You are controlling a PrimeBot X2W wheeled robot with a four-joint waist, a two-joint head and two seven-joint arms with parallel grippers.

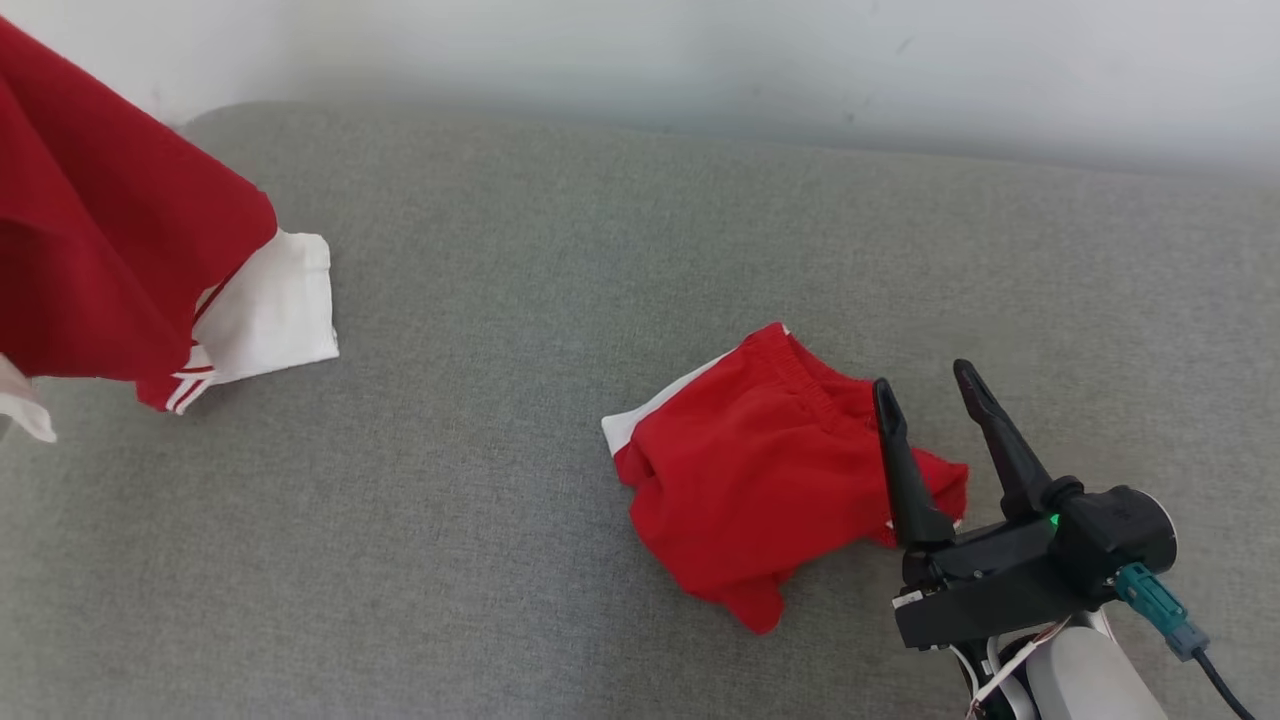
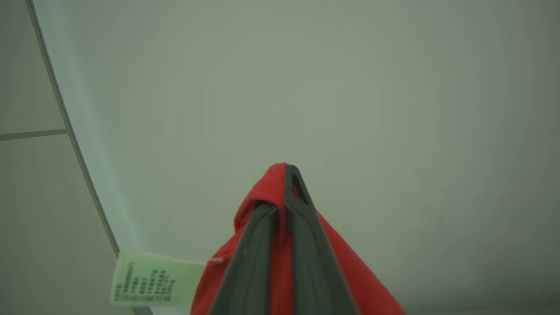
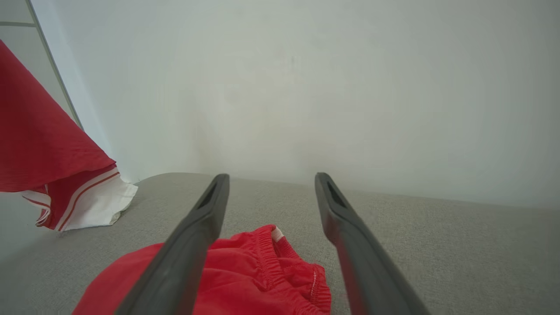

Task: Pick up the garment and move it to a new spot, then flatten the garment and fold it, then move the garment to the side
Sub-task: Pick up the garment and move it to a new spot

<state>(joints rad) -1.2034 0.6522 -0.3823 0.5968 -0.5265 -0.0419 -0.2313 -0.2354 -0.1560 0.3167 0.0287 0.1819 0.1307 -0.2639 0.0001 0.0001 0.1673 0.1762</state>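
Note:
A red garment with white trim and stripes (image 1: 100, 230) hangs in the air at the far left, its lower hem touching the grey cushion. In the left wrist view my left gripper (image 2: 280, 188) is shut on a fold of this red cloth (image 2: 345, 262), with a care label (image 2: 148, 280) dangling beside it. The hanging garment (image 3: 39, 144) also appears at the left of the right wrist view. My right gripper (image 1: 923, 378) stands open at the lower right, its left finger over the right edge of crumpled red shorts (image 1: 760, 480). Its jaws (image 3: 271, 177) hold nothing above the shorts' waistband (image 3: 262, 249).
The grey fabric cushion (image 1: 560, 250) spans the whole view, with wide bare room between the two garments and at the lower left. A pale wall (image 1: 700, 60) runs along its far edge.

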